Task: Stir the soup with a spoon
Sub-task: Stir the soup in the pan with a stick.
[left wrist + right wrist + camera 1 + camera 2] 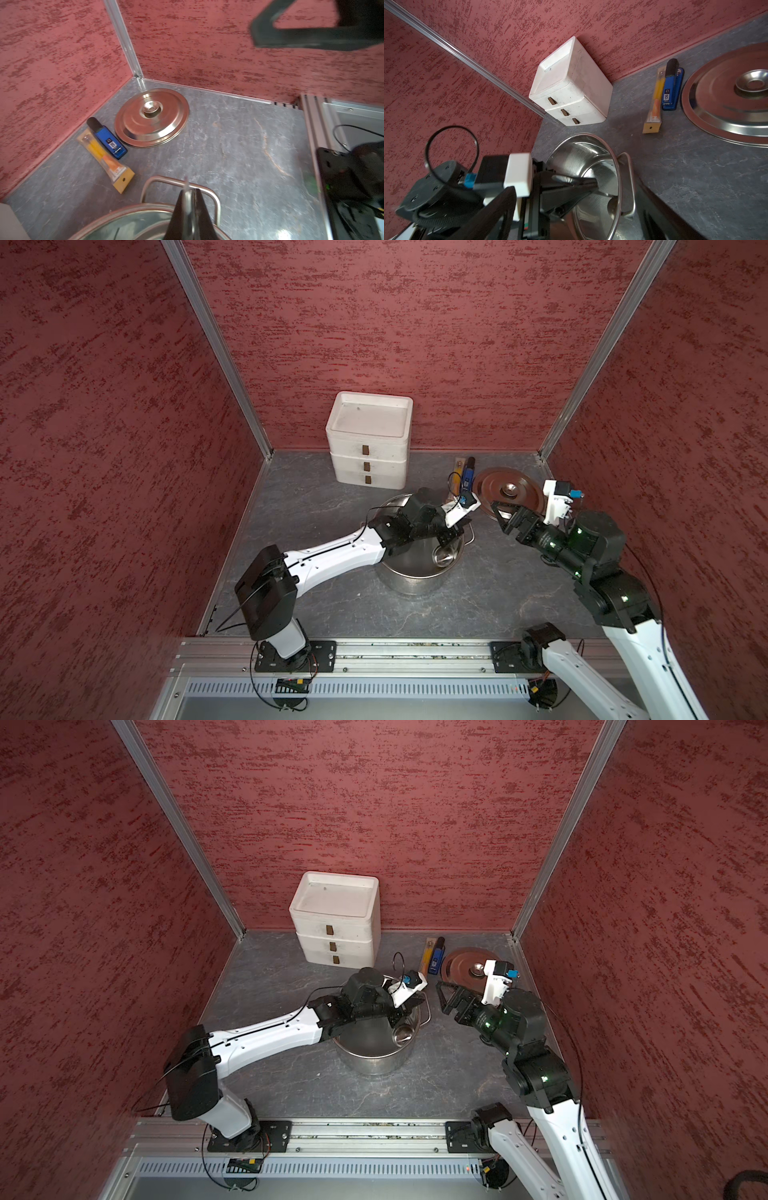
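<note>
Two arms, one spoon.
In a top view left gripper (449, 536) clamps spoon (443, 557), dipped inside pot (415, 580); right gripper (499, 516) gapes empty beside pot. Left wrist: spoon pinched tight. Right wrist: spoon low in pot; circle slowly, off the wall.

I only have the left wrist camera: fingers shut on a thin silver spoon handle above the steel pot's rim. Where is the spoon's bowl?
Observer: In both top views the long slim silver metal spoon has its bowl down inside the large shiny stainless-steel stockpot, near the wall on the robot's right.
Operator: Any liquid in there?
Observer: None visible in the right wrist view; the inside looks like bare steel.
Operator: And the right gripper?
Observer: The right gripper is open and empty, by the front edge of the round flat steel lid.
</note>
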Controlling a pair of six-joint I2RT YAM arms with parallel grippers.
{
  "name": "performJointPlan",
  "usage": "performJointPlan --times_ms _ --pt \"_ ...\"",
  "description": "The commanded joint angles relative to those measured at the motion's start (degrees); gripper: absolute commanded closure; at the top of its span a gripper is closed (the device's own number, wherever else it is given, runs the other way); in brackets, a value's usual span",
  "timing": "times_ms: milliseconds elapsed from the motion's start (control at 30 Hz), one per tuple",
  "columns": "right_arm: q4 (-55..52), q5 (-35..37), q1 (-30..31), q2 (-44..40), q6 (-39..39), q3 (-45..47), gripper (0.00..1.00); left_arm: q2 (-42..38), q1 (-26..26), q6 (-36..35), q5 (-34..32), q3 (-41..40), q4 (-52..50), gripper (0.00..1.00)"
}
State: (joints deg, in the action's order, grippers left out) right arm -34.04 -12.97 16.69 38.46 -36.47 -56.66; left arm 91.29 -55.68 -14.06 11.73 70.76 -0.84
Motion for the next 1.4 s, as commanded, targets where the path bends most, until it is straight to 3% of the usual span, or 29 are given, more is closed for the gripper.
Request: performJointPlan --times_ms 0,367,633,800,967,1200,1367 --pt "0.40 0.05 0.22 -0.18 -0.24 1.51 0.06 -5.97 -1.17 0.31 2.95 -3.89 1.75 1.00" --pt "5.00 -3.51 0.24 3.49 -0.73 3.19 0.07 -24.72 -1.89 3.85 -9.72 -18.60 -7.44 1.00" --pt "6.16 -4.61 0.24 5.66 -0.34 2.36 0.07 -30.02 8.78 7.51 -14.46 -21.58 -9.98 1.00" --pt "5.31 -4.06 0.15 5.50 0.07 1.83 0.07 -25.20 15.01 8.52 -16.48 -18.03 -7.73 1.00" --pt "4.83 -3.42 0.24 5.04 -0.02 1.45 0.07 -16.19 17.30 5.97 -16.04 -10.82 -4.58 1.00" --pt "3.59 -2.09 0.26 4.17 -0.30 0.81 0.07 -3.68 16.57 1.06 -12.27 2.12 -5.90 1.00" --pt "2.83 -1.27 0.19 3.25 -0.55 0.91 0.07 0.94 14.00 -0.27 -7.07 6.61 -4.86 1.00"
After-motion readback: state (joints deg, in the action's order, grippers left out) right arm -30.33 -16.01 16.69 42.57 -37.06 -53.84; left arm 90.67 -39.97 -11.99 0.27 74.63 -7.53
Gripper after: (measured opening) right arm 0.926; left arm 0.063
